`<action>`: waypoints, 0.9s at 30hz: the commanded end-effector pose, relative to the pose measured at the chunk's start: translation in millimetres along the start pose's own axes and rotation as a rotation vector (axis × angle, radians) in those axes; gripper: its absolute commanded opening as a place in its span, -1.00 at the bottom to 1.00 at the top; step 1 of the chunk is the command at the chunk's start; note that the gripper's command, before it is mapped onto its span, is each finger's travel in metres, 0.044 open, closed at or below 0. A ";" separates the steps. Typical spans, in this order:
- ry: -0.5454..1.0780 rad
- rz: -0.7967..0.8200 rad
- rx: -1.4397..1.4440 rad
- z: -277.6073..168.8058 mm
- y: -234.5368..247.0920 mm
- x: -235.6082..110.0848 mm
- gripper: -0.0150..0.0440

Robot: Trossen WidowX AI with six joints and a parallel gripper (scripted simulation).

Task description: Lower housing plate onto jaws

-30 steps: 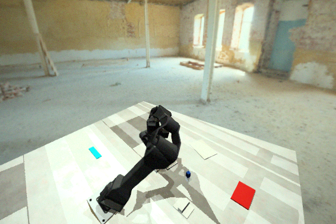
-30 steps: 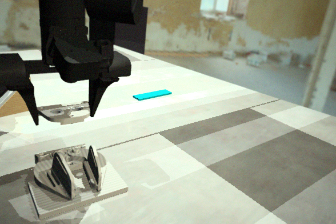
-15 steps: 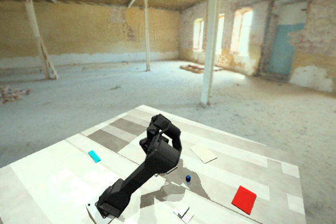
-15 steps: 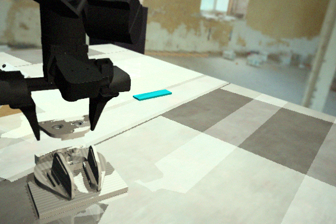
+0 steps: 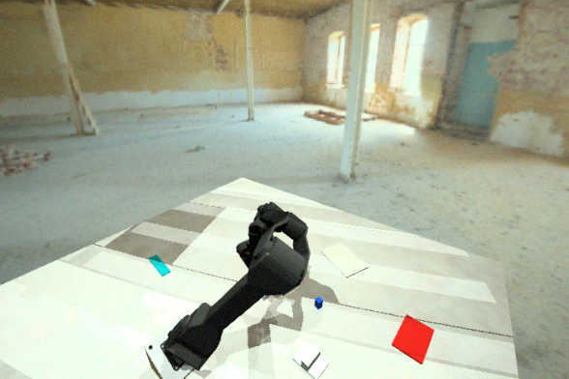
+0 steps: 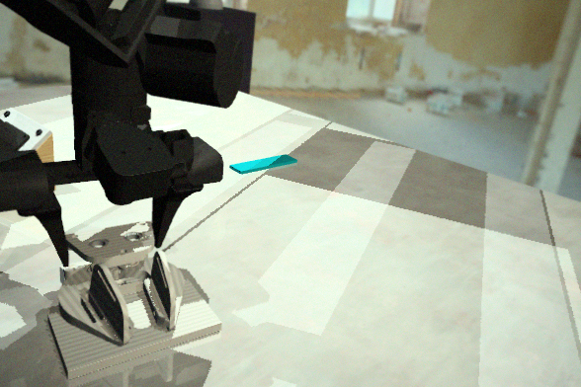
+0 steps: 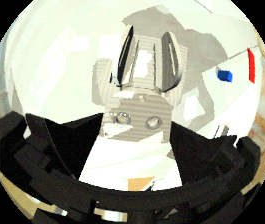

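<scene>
The grey housing plate, with two round holes, is between the fingers of my gripper, which is shut on its side edges. The plate looks about level and hangs low over the rear of the grey base. A small gap seems to show under its front edge; contact with the stubs cannot be told. The left jaw and right jaw stand upright on the base, in front of the plate. The plate mostly hides the stubs. In the top view the arm hides the fingers.
A cyan strip lies beyond the gripper. A small blue block, a red square, a cream sheet and a white stepped block lie elsewhere on the table.
</scene>
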State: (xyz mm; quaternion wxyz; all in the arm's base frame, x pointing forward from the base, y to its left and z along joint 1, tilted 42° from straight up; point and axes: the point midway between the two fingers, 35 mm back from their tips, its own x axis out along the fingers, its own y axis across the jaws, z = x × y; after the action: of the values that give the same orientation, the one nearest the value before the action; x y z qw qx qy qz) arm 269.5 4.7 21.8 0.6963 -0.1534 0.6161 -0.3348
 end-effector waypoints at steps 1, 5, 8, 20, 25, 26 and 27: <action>0.002 -0.007 -0.007 -2.2 -1.0 6.6 0.70; 0.002 -0.007 -0.007 -2.3 -1.1 7.5 0.70; 0.002 -0.007 -0.007 -2.3 -1.1 7.5 0.70; 0.002 -0.007 -0.008 -2.3 -1.1 7.6 0.70; 0.002 -0.007 -0.016 -2.4 -1.2 9.9 0.70; 0.002 -0.007 -0.016 -2.4 -1.2 10.0 0.70; 0.002 -0.007 -0.016 -2.4 -1.2 10.0 0.70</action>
State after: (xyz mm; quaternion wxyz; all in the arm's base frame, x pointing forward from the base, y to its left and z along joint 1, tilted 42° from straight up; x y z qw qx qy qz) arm 267.7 -1.2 15.6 0.6942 -0.1572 0.6183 -0.3333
